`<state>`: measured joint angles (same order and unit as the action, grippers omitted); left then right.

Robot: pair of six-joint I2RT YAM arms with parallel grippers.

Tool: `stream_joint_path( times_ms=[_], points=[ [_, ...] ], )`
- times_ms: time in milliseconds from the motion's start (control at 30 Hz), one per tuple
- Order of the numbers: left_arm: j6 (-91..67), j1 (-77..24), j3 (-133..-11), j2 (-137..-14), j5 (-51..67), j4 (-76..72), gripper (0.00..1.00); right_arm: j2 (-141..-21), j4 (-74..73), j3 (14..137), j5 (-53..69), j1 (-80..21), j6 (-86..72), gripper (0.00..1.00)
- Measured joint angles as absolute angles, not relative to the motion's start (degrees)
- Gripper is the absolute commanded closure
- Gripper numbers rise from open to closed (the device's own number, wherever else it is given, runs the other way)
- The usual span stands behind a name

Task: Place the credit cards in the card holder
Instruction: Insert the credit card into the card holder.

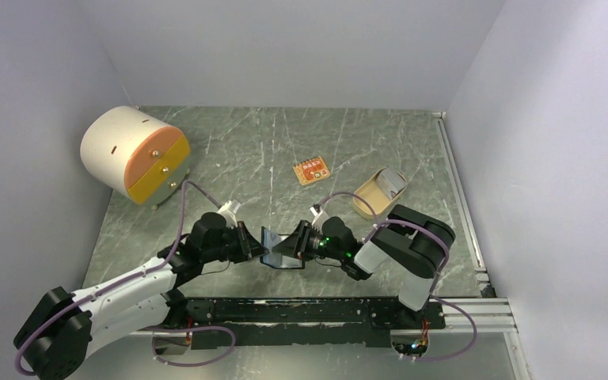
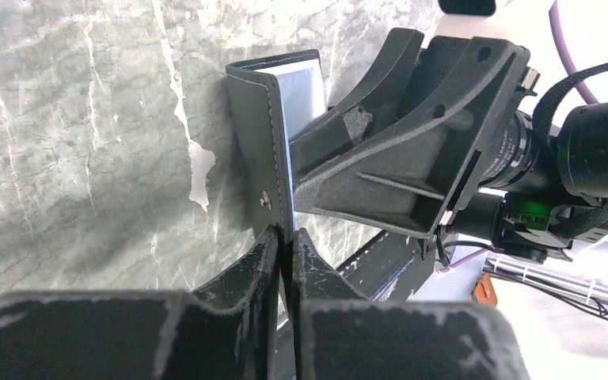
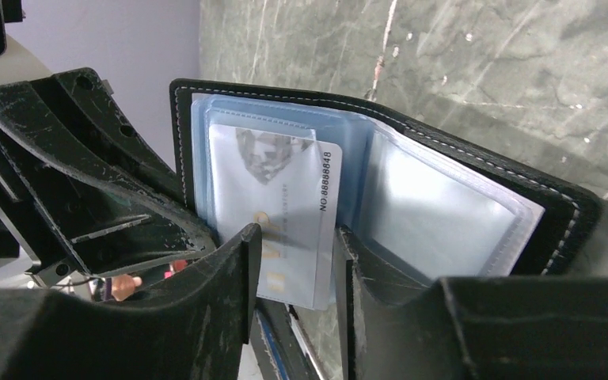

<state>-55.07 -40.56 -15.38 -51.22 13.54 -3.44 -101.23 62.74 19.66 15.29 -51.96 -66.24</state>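
Count first: one drum (image 1: 134, 154), one wallet, one card that I can see, one orange notebook, one tray, all on a green marbled worktop (image 1: 229, 142).

The white drum with three drawers, one orange, one yellow and one grey-green, sits at the far left corner. The left fingers (image 1: 256, 244) are clamped together on the edge of the wallet (image 1: 277, 252), which stands open near the middle of the near edge. The right fingers (image 1: 299, 241) face it from the other side. They're apart, with the lower end of the card (image 3: 285, 206) between them, and I can't tell if they're actually touching it.

The card only shows up in the right wrist view. It's pale and sits in a bluish clear pocket, with what looks like "NO:88898848" printed up one side. The left wrist view only gets the black stitched cover edge-on, and the top view shows the pale bluish inside with a dark border.

The orange notebook (image 1: 310, 171) lies mid-worktop, print too small to read. The tan oval tray (image 1: 366, 199) is off toward the right edge.
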Motion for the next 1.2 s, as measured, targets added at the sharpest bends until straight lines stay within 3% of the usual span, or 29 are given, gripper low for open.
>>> stream_joint_path(
  times_ms=[133, 433, 467, 633, 800, 900, 1067, 1200],
  points=[
    [-55.0, -40.5, -14.6, -51.5, 14.3, -4.6, 0.71, -102.9, 65.1, 19.4, 16.0, -51.7, -67.0, 0.65],
    [-54.9, -40.5, -14.6, -50.2, 15.0, -4.9, 0.65, -105.6, 71.0, 18.3, 17.4, -51.0, -69.3, 0.65],
    [-54.9, -40.5, -14.6, -49.3, 15.0, -4.6, 0.65, -105.8, 71.7, 18.2, 17.6, -51.0, -69.5, 0.65],
    [-54.4, -40.5, -14.6, -46.2, 13.8, -3.2, 0.89, -105.9, 74.4, 18.2, 18.1, -50.7, -70.3, 0.65],
    [-54.0, -40.5, -14.6, -46.6, 13.6, -2.9, 0.91, -106.2, 75.3, 17.5, 18.1, -50.6, -70.5, 0.65],
    [-54.0, -40.5, -14.6, -46.9, 13.6, -2.9, 0.75, -107.0, 76.1, 17.5, 18.2, -50.6, -70.8, 0.65],
    [-54.0, -40.6, -14.6, -46.5, 13.6, -3.1, 0.64, -107.9, 77.4, 17.1, 18.5, -50.6, -71.5, 0.65],
    [-54.0, -40.6, -14.6, -45.0, 13.6, -3.1, 0.72, -107.9, 77.8, 17.0, 18.7, -50.6, -71.7, 0.65]
  ],
)
